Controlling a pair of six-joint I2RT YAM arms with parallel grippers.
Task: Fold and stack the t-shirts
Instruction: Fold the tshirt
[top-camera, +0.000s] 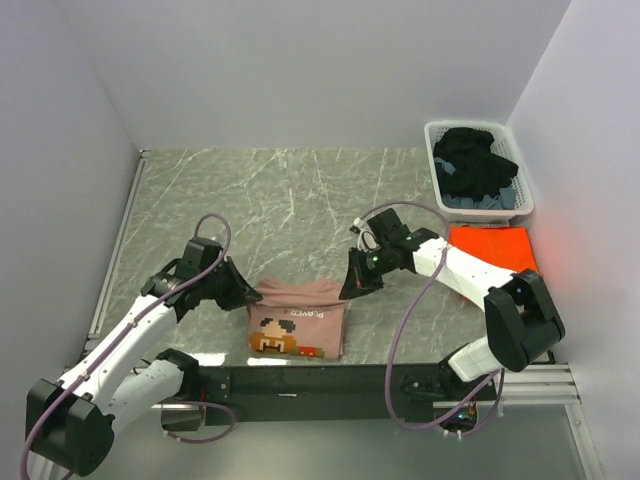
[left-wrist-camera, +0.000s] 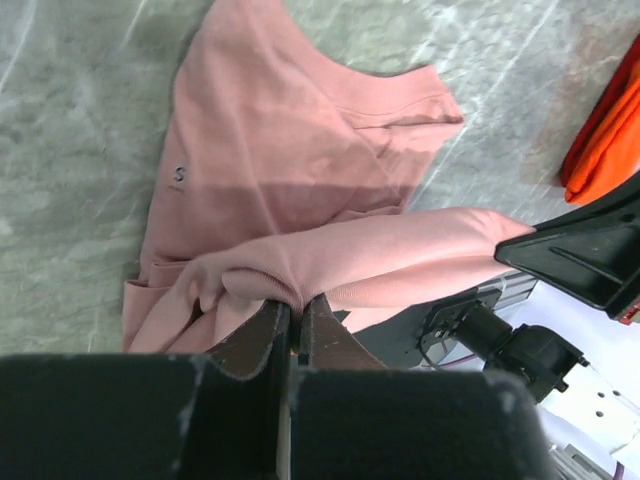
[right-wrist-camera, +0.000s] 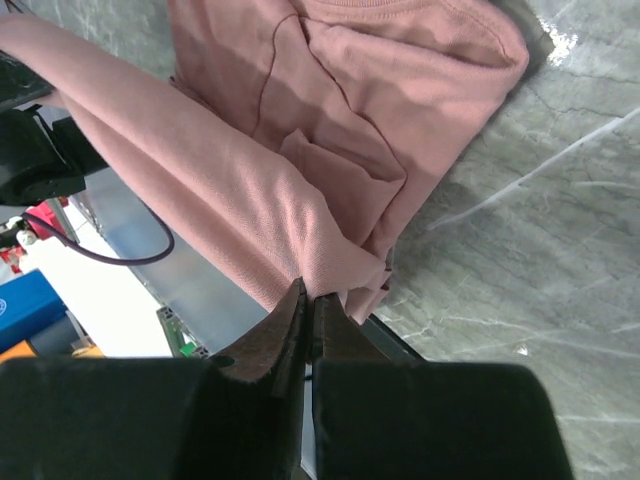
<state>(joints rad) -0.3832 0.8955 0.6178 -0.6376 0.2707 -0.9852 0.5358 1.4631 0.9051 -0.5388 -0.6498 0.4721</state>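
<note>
The dusty-pink t-shirt (top-camera: 297, 318) lies partly folded near the table's front edge, its pixel-art graphic and lettering facing up. My left gripper (top-camera: 248, 293) is shut on its left corner, and the pinched fabric (left-wrist-camera: 290, 285) bunches above the brown fingertips. My right gripper (top-camera: 352, 287) is shut on the right corner, where the cloth (right-wrist-camera: 320, 270) meets the jaws. A pink edge stretches between the two grips, lifted off the lower layers (left-wrist-camera: 280, 140). The orange t-shirt (top-camera: 492, 245) lies folded at the right, partly under my right arm.
A white laundry basket (top-camera: 478, 168) with dark clothes stands at the back right corner. Walls close in the table on the left, back and right. A black bar (top-camera: 330, 380) between the arm bases runs along the front edge.
</note>
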